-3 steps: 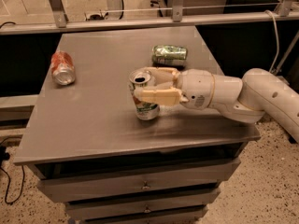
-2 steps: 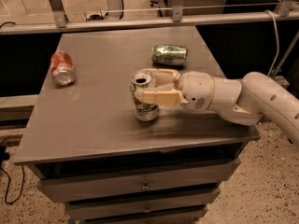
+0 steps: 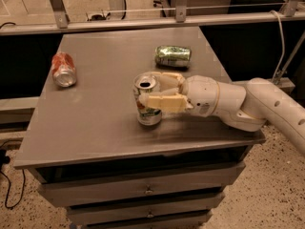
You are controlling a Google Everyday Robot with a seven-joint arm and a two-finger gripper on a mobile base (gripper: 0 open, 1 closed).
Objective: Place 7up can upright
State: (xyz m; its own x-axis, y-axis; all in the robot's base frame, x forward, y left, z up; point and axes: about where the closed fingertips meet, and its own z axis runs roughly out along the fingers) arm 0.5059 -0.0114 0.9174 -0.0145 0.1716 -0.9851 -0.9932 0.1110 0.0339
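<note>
The 7up can [image 3: 148, 114] stands upright on the grey table [image 3: 95, 113], a little right of the middle, silver top up and open. It is mostly white with a green and red logo. My gripper [image 3: 148, 88] reaches in from the right and has the can between its two cream fingers. One finger [image 3: 164, 102] lies across the can's near side and the other passes behind it. The fingers are opening around the can, and the can's base rests on the tabletop.
An all-green can [image 3: 172, 56] lies on its side at the back right of the table. A red-orange can [image 3: 63, 69] lies on its side at the left. Drawers sit below the front edge. A metal rail [image 3: 143, 22] runs behind the table.
</note>
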